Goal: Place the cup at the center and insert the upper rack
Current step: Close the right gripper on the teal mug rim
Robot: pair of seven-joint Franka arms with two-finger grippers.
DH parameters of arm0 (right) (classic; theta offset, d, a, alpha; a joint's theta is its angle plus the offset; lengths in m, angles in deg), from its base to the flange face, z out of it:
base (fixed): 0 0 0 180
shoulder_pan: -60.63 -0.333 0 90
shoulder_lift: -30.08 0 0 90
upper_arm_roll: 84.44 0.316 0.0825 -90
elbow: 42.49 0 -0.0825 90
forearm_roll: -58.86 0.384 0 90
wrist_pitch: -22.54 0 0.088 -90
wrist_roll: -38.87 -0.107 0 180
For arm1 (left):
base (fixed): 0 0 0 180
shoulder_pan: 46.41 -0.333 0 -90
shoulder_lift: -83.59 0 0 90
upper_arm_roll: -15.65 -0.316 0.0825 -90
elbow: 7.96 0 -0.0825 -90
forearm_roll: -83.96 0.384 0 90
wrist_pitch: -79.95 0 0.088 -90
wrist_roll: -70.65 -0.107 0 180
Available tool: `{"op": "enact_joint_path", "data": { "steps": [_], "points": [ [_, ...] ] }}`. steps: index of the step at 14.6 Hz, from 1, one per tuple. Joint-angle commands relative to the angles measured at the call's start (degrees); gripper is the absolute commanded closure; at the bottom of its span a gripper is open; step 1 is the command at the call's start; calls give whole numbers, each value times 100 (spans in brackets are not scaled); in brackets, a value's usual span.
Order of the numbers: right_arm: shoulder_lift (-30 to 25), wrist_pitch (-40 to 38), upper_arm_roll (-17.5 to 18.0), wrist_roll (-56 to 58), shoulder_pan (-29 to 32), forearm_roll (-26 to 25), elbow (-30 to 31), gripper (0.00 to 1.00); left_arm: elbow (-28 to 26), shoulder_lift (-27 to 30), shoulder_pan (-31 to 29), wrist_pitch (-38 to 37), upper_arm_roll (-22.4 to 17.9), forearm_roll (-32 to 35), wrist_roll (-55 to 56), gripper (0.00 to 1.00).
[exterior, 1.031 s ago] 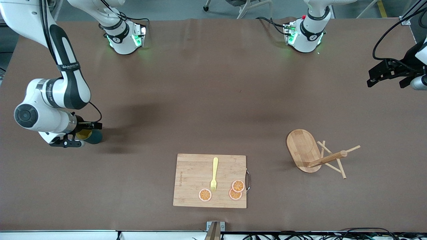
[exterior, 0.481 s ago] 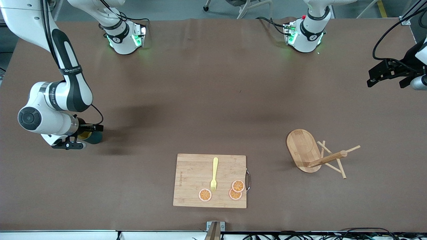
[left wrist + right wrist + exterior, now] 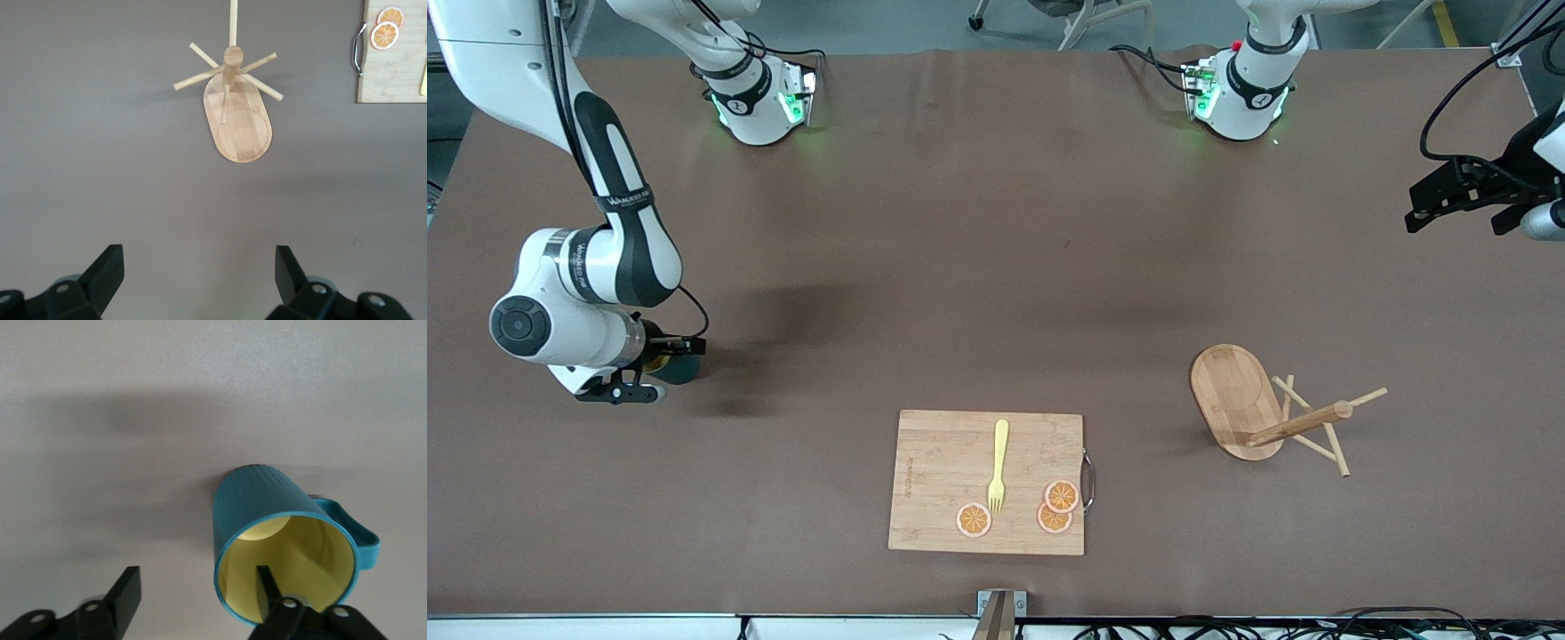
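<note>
The teal cup (image 3: 680, 369) stands near the right arm's end of the table; its yellow inside and small handle show in the right wrist view (image 3: 267, 500). My right gripper (image 3: 656, 367) is down at it and open (image 3: 198, 577). One finger (image 3: 265, 587) is inside the cup, the other is outside, and the cup's wall stands between them with a gap. The upper rack (image 3: 1236, 400) stands upright toward the left arm's end, its post and pegs up off the table (image 3: 243, 127). My left gripper (image 3: 1449, 200) waits high above that end, open (image 3: 198, 257).
A bamboo cutting board (image 3: 947, 467) lies near the front edge at the table's middle. It carries a yellow fork (image 3: 998, 462) and three orange slices (image 3: 974, 520). The board's corner and metal handle show in the left wrist view (image 3: 393, 67).
The right arm has shifted slightly toward the table's middle, covering more of the cup. Its fingers have drawn closer together around the cup's wall. The left arm has not moved.
</note>
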Motion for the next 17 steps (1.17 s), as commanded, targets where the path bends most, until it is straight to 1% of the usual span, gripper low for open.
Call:
{"op": "enact_joint_path", "data": {
  "steps": [1, 6, 7, 8, 10, 12, 14, 16, 17],
  "points": [
    [127, 12, -26, 53, -40, 11, -141, 45, 16, 38, -18, 15, 21, 33, 53, 0],
    [180, 12, -26, 53, -31, 19, -168, 79, 25, 30, -18, 15, 30, 33, 53, 0],
    [180, 3, -26, 36, -40, 19, -177, 91, 17, 38, -18, 15, 21, 33, 53, 0],
    [180, -14, -26, 36, -40, 19, -185, 100, 16, 38, -18, 15, 21, 33, 53, 0],
    [171, -84, -26, 1, -48, 19, -238, 100, 25, 38, -18, 15, 21, 33, 53, 0],
    [119, -312, 53, 0, -66, 19, -247, 100, 16, 38, -18, 33, 21, 33, 53, 0],
    [92, -715, 315, -17, -75, 19, -465, 100, 16, 38, -18, 42, 21, 33, 53, 0],
    [92, -1391, 719, -87, -110, 19, -843, 100, 16, 38, -18, 42, 21, 33, 53, 0],
    [101, -1577, 930, -418, -145, 19, -958, 100, 16, 38, -18, 42, 21, 33, 53, 0]
  ]
}}
